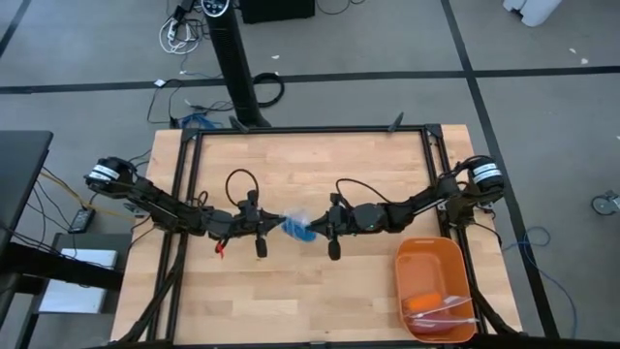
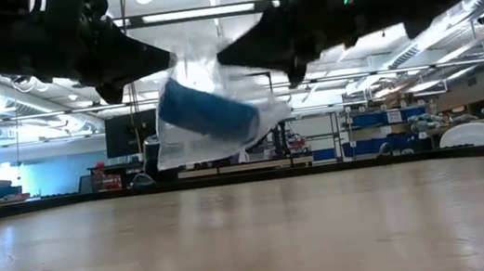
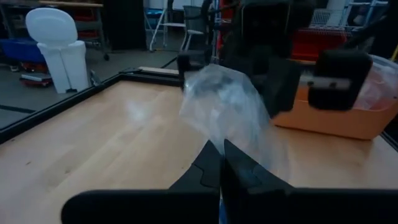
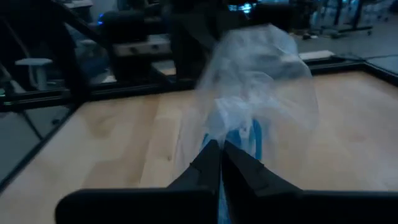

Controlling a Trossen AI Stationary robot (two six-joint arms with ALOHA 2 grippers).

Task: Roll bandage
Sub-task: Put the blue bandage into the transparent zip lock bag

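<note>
A clear crinkly plastic bag [image 2: 211, 111] hangs in the air above the table's middle, between my two grippers. Inside it lies the blue bandage [image 2: 209, 110], rolled into a short cylinder, tilted; it also shows in the high view [image 1: 297, 229]. My left gripper [image 1: 281, 228] is shut on the bag's left side. My right gripper [image 1: 312, 226] is shut on its right side. The two grippers face each other, close together. My left gripper pinches the bag's plastic [image 3: 219, 138] between its two shut fingers, coming level from the table's left. The bag is lifted clear of the table. My right gripper pinches the bag's plastic [image 4: 225, 134] between its two shut fingers, coming level from the table's right. The bag hangs clear between both grippers, with the blue roll inside.
An orange plastic tray [image 1: 434, 254] stands at the table's near right corner, holding an orange object and some clear plastic. A black frame [image 1: 300, 131] runs around the tabletop. Bare wood lies below the bag [image 2: 255, 237].
</note>
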